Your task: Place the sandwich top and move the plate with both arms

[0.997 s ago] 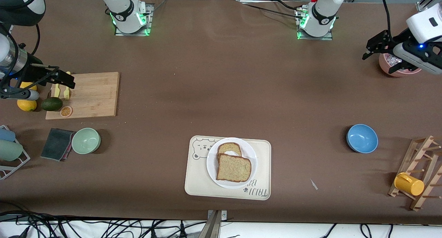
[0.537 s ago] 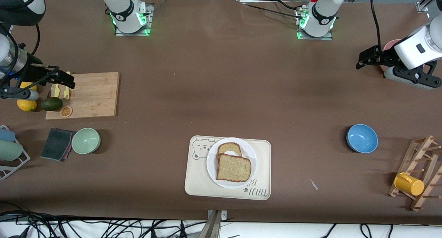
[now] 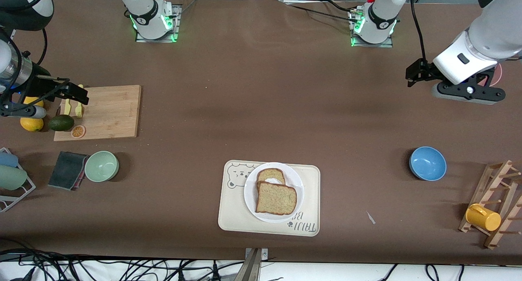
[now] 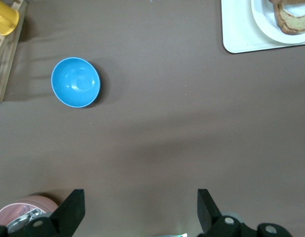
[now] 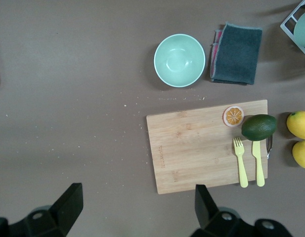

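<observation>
Under plate (image 3: pixel 295 182), bear-printed tray (image 3: pixel 231 215).

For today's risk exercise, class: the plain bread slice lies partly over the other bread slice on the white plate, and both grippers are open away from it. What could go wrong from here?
1. The sandwich top only partly covers the other bread slice; nudging it could push either off the plate.
2. The plate sits on the tray; lifting its low rim might drag the tray.
3. The left gripper, over bare table, could clip the blue bowl if it swings low.
</observation>
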